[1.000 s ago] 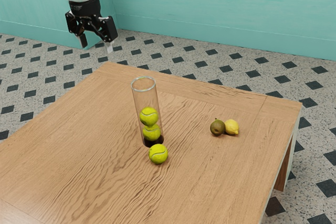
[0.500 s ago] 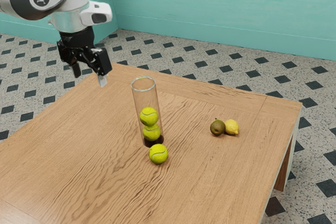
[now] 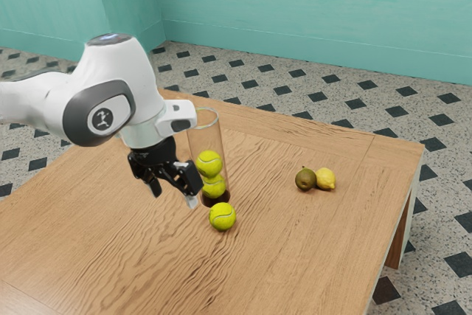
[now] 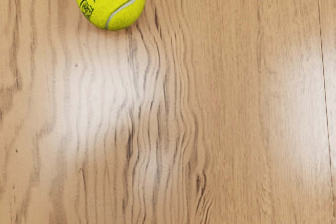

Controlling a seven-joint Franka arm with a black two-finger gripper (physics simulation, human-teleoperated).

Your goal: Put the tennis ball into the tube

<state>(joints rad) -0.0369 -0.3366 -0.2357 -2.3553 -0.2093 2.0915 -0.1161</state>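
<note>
- On the table, at about four o'clock from our claw as the exterior view shows it, lies the loose tennis ball.
- Our claw stands open and empty above the wood, its fingers well parted.
- The wrist view has the ball off-centre, so we judge that the hand needs a sideways shift towards it before going down.
- From the ball, the upright tube stands just beside, at about eleven o'clock, with two stacked balls inside; we cannot tell whether ball and tube touch.
- A ball has no long axis, so only the tube limits our grip. Our fingers part roughly along a ten-to-four line, which seems to cross the ball-to-tube line; keeping that angle should spare the tube a knock.
</note>
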